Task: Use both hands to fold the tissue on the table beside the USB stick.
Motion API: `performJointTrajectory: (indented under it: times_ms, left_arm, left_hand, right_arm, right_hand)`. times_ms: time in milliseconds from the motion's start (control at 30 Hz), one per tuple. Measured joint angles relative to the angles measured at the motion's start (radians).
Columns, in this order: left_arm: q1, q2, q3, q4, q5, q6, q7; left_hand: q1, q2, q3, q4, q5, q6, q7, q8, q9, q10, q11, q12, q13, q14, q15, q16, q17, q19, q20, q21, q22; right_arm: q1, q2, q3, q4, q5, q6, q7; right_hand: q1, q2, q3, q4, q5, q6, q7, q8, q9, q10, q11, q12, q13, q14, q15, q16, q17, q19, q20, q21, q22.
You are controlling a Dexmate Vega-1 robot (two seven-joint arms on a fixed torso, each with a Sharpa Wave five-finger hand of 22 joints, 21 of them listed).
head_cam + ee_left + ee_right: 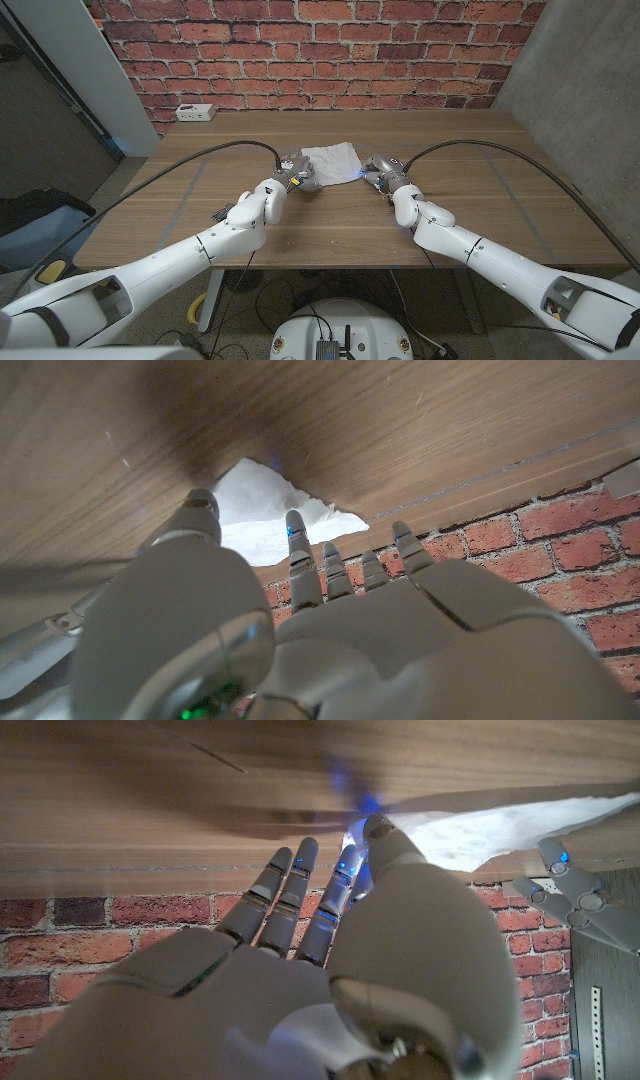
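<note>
White tissue [330,160] sits a bit past the middle of the wooden tabletop [480,200] in the head view, kinda crumpled, with both hands right up against it. The left hand [296,172] is at the tissue's left edge and the right hand [381,173] is at its right edge, a little blue glow showing where that one meets the paper. From up here you can't really tell whether either hand has actually pinched the tissue or is just touching it. Something small and dark [219,213] lies on the tabletop near the left arm, well apart from the tissue, too tiny to say what it is. A white box [195,112] sits at the far left corner by the brick wall [320,40].

Left wrist view: the left hand [330,575] has its fingers [300,555] reaching out side by side toward the tissue [262,510], thumb up next to the paper's edge. Fingers look loosely apart, tips at or just short of the tissue, so no clear grip.

Right wrist view: the right hand [330,890] has its fingers [290,880] stretched out and slightly spread, while the thumb tip sits right on the corner of the tissue [500,825]. It's pinching that corner. The left hand's fingertips [575,900] show at the tissue's other side.
</note>
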Motion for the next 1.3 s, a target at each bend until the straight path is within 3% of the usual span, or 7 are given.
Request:
performJointTrajectory:
  times_ms: [167,400,667,833,933,1133,1300]
  left_arm:
    - [0.001,0.000,0.002,0.001,0.016,-0.010,0.002]
    - [0.018,-0.001,-0.006,0.002,0.034,-0.033,0.038]
    - [0.036,-0.011,-0.017,0.007,0.050,-0.052,0.083]
    - [0.043,-0.021,-0.020,0.017,0.057,-0.060,0.102]
    - [0.044,-0.028,-0.019,0.026,0.067,-0.060,0.109]
    - [0.044,-0.043,-0.010,0.042,0.094,-0.050,0.123]
    - [0.044,-0.050,-0.006,0.050,0.110,-0.038,0.137]
  left_hand:
    - [0.011,-0.010,-0.007,-0.007,0.007,0.015,-0.060,0.010,-0.016,0.011,-0.011,0.008,0.000,0.017,-0.006,0.004,0.000,0.012,0.004,0.000,0.000]
    - [0.030,-0.005,-0.006,-0.016,0.016,0.033,-0.077,0.018,-0.025,0.003,-0.019,0.008,0.000,0.027,-0.006,0.011,0.000,0.013,0.002,0.004,0.000]
    - [0.073,-0.026,-0.023,-0.046,0.022,-0.029,0.063,0.029,-0.010,-0.047,-0.007,0.004,0.006,0.040,-0.007,0.011,0.003,0.026,0.004,0.004,0.000]
    - [0.081,-0.025,-0.027,-0.050,0.022,-0.083,0.086,0.034,0.006,-0.073,0.005,0.000,0.012,0.032,0.000,0.011,0.003,0.026,0.004,0.004,0.000]
    - [0.114,0.008,-0.019,-0.058,0.022,-0.085,0.079,0.051,0.016,-0.073,0.005,0.002,0.016,0.032,0.000,0.011,0.003,0.026,0.004,0.004,0.000]
    - [0.282,0.117,0.062,-0.092,0.007,-0.002,0.028,0.141,0.055,-0.005,-0.017,0.030,0.021,0.083,-0.011,0.015,0.001,0.084,-0.004,0.027,0.000]
    - [0.321,0.135,0.073,-0.093,0.007,0.125,0.001,0.209,0.063,0.060,-0.030,0.046,0.019,0.124,-0.031,0.017,0.000,0.112,-0.012,0.038,0.000]
  right_arm:
    - [-0.023,0.005,0.041,-0.015,0.061,0.037,-0.016]
    - [-0.040,0.005,0.075,-0.038,0.118,0.071,-0.022]
    - [-0.054,0.010,0.117,-0.062,0.198,0.113,-0.016]
    - [-0.058,0.013,0.133,-0.067,0.233,0.130,-0.012]
    - [-0.061,0.015,0.141,-0.071,0.252,0.141,-0.010]
    - [-0.064,0.017,0.153,-0.075,0.280,0.155,-0.011]
    - [-0.065,0.019,0.161,-0.079,0.293,0.162,-0.020]
  right_hand:
    - [0.012,0.001,0.011,-0.011,0.000,0.005,0.012,0.000,0.000,0.005,0.005,0.008,0.004,0.000,0.000,-0.011,0.000,-0.004,0.004,0.000,0.000]
    - [0.019,-0.006,0.024,-0.015,-0.008,0.011,0.029,0.000,0.004,0.016,0.005,0.019,0.006,0.008,-0.001,-0.025,-0.006,-0.009,0.009,-0.005,0.000]
    - [0.030,-0.006,0.038,-0.021,-0.015,0.004,0.036,0.009,0.019,0.027,0.016,0.030,0.008,0.020,-0.002,-0.034,-0.010,-0.017,0.016,-0.005,0.000]
    - [0.033,-0.009,0.038,-0.021,-0.023,0.004,0.036,0.009,0.024,0.035,0.018,0.038,0.013,0.020,-0.002,-0.034,0.003,-0.026,0.018,-0.012,0.000]
    - [0.033,-0.009,0.038,-0.021,-0.030,0.004,0.036,0.009,0.025,0.035,0.018,0.038,0.013,0.020,-0.002,-0.027,0.010,-0.025,0.018,-0.012,0.000]
    - [0.037,-0.013,0.042,-0.017,-0.030,0.004,0.036,0.009,0.027,0.035,0.018,0.042,0.013,0.020,-0.002,-0.021,0.017,-0.025,0.018,-0.012,0.000]
    - [0.037,-0.013,0.042,-0.017,-0.037,0.000,0.039,0.009,0.031,0.035,0.018,0.042,0.015,0.020,-0.002,-0.020,0.024,-0.029,0.022,-0.012,0.000]
